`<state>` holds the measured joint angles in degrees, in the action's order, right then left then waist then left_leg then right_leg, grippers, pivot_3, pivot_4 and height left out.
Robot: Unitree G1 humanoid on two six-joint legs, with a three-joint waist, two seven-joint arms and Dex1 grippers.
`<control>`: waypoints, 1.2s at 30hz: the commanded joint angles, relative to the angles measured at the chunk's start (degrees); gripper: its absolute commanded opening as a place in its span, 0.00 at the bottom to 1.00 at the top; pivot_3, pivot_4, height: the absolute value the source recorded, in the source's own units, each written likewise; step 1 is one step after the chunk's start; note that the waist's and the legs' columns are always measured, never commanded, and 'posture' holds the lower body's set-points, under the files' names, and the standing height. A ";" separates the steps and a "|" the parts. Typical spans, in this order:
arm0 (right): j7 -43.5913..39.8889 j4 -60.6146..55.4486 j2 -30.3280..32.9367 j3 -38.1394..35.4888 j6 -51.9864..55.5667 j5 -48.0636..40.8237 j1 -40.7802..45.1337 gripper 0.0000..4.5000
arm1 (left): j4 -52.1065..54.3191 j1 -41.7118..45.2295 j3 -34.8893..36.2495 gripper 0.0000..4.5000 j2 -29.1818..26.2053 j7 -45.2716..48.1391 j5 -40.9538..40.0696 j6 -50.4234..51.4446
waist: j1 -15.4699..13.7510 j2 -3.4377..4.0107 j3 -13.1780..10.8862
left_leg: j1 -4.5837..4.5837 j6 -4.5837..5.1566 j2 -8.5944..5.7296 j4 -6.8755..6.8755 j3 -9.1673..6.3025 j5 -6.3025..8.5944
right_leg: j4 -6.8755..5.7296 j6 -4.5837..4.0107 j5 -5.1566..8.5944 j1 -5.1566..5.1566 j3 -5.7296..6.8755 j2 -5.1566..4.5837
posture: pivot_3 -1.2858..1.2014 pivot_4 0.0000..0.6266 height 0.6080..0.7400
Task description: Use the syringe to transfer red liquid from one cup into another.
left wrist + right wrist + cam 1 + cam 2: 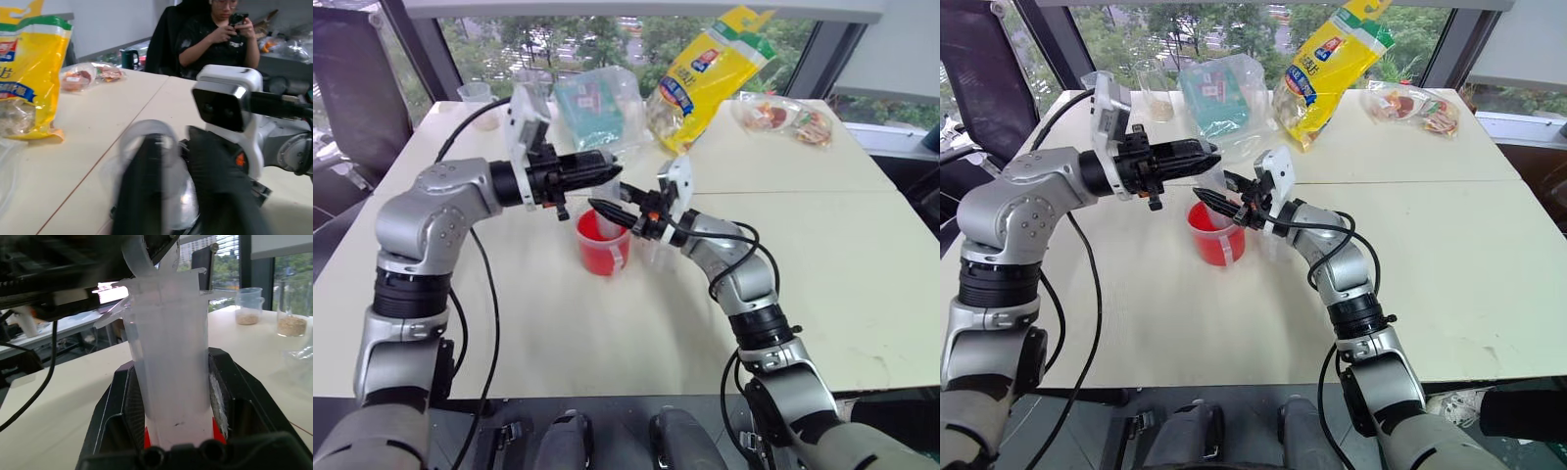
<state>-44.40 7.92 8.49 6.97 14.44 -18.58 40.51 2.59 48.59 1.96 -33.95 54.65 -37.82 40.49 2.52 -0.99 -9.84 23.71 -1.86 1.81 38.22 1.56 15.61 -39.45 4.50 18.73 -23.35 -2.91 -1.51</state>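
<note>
Head views: found no readable writing beyond a blue-red logo on the yellow bag (710,73). Saw open tabletop (842,264) to the right. Held the clear syringe (610,204) upright over the red-filled handled cup (603,242); right gripper (612,211) clamped its barrel, left gripper (597,168) closed at its plunger top.

Right wrist view: showed a frosted barrel between black fingers (229,396).

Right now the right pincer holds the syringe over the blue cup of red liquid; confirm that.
Wrong in one respect: the cup is clear plastic, not blue, as the left eye view shows. The right pincer does hold the syringe over it and its red liquid.
</note>
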 commanded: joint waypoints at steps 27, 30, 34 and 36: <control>-3.88 -0.01 -0.11 3.78 2.26 0.61 -0.14 0.32 | 0.17 9.26 5.09 0.01 -0.38 -2.15 -1.29 -0.85 | 0.02 0.00 0.00 | -0.01 -0.01 0.01 0.00 0.00 -0.01 | -0.01 0.00 0.00 0.00 0.00 0.01 | 0.52 0.24 1.00; -4.05 0.06 -0.15 3.86 2.24 0.58 -0.08 0.32 | -0.14 9.41 5.11 0.01 -0.51 -2.07 -1.17 -0.97 | 0.01 0.00 0.00 | -0.01 -0.01 0.01 0.00 0.00 -0.01 | -0.01 0.00 0.00 0.00 0.00 0.01 | 0.52 0.24 1.00; -4.05 0.26 -0.26 3.83 2.19 0.59 0.24 0.32 | -0.32 9.49 5.14 0.01 -0.63 -1.95 -1.10 -1.15 | 0.01 0.00 0.00 | -0.01 -0.01 0.01 0.00 -0.01 -0.01 | -0.01 0.00 0.00 0.00 0.00 0.01 | 0.52 0.24 1.00; -4.08 0.34 -0.25 3.79 2.11 0.61 0.37 0.32 | -0.51 9.69 5.23 0.01 -0.65 -1.96 -1.09 -1.28 | 0.01 0.00 0.00 | -0.01 -0.01 0.01 0.00 -0.01 -0.01 | -0.01 0.00 0.00 0.00 0.00 0.01 | 0.52 0.24 1.00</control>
<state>-45.31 7.89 8.99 6.28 15.42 -18.83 41.23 0.60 53.49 2.05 -33.98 53.96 -37.84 42.27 2.53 -0.99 -9.84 23.70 -1.87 1.82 38.22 1.56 15.60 -39.46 4.50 18.73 -23.35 -2.91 -1.49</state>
